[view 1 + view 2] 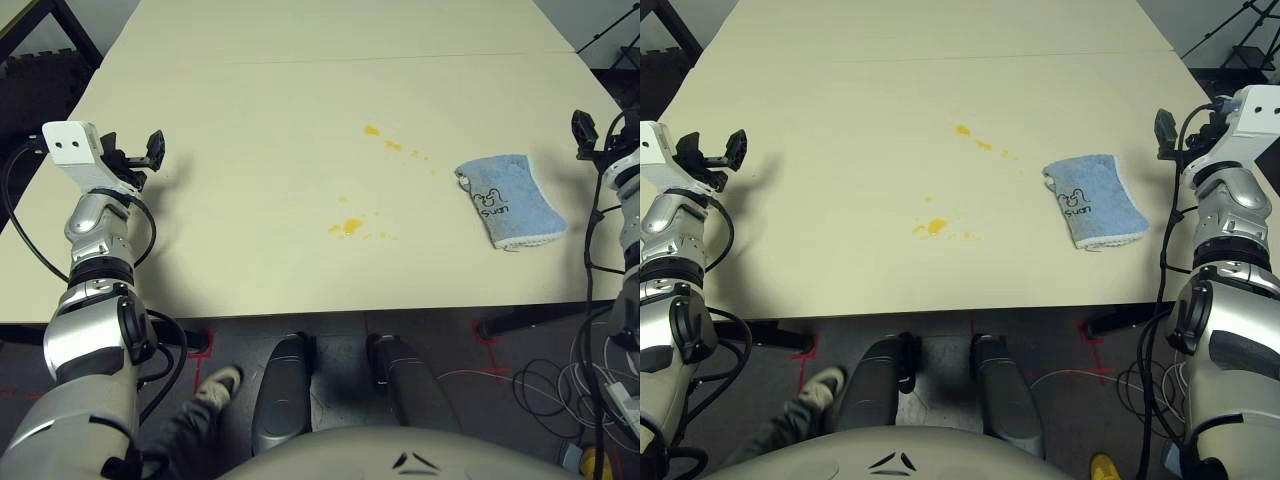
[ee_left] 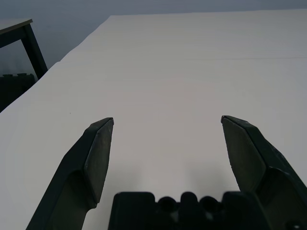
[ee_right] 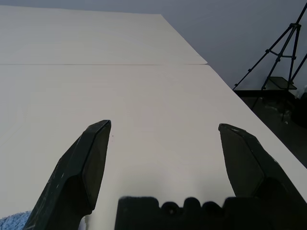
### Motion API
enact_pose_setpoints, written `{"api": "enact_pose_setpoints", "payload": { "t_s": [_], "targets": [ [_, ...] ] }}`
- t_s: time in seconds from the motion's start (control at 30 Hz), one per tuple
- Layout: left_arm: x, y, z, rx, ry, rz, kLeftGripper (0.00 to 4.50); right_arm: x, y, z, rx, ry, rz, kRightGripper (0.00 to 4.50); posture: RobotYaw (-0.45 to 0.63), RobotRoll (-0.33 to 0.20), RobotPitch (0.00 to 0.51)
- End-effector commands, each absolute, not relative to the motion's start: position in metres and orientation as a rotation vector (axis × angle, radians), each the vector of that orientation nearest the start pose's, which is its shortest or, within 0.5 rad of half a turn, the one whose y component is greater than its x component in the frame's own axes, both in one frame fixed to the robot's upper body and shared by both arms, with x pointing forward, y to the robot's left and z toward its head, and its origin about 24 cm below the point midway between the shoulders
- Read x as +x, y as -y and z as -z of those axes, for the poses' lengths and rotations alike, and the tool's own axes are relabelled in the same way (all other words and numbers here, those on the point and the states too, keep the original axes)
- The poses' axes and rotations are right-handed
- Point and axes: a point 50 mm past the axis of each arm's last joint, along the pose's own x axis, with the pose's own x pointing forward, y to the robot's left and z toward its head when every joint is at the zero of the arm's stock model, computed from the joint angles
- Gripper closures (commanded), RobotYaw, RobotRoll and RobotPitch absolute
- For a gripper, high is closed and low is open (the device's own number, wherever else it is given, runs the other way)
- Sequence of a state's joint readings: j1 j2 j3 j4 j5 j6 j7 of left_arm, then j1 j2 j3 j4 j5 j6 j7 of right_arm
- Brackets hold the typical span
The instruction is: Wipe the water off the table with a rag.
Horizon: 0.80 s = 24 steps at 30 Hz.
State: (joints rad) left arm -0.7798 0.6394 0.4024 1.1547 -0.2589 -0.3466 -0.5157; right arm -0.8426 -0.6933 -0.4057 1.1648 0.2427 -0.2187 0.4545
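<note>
Rag [image 3: 12,222] is cut off in the right wrist view, apparently just a corner showing.

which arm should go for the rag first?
Right. The rag lies near the table's right edge, close to the open right pincer; the left pincer hangs across the table, beyond the water.

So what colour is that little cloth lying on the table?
The rag is light blue with a dark printed doodle and a whitish edge, clearest in the left eye view.
</note>
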Motion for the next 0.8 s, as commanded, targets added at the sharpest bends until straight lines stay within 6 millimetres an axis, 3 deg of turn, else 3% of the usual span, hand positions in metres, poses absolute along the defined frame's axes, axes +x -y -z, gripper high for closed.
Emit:
{"api": "enact_pose_setpoints", "payload": {
  "t_s": [0.03, 0.47, 0.8],
  "targets": [
    [0.34, -0.347, -0.14, 0.054, 0.177, -0.067, 0.0, 0.341, 0.363, -0.158, -0.012, 0.145, 0.159, 0.03, 0.1, 0.0, 0.186],
    [0.343, -0.342, -0.143, 0.04, 0.191, -0.021, 0.0, 0.34, 0.365, -0.159, -0.014, 0.146, 0.164, 0.03, 0.1, 0.0, 0.189],
    [0.338, -0.327, -0.148, 0.021, 0.246, 0.248, 0.0, 0.342, 0.361, -0.152, 0.006, 0.129, 0.171, 0.03, 0.13, 0.0, 0.178]
  ]
}}
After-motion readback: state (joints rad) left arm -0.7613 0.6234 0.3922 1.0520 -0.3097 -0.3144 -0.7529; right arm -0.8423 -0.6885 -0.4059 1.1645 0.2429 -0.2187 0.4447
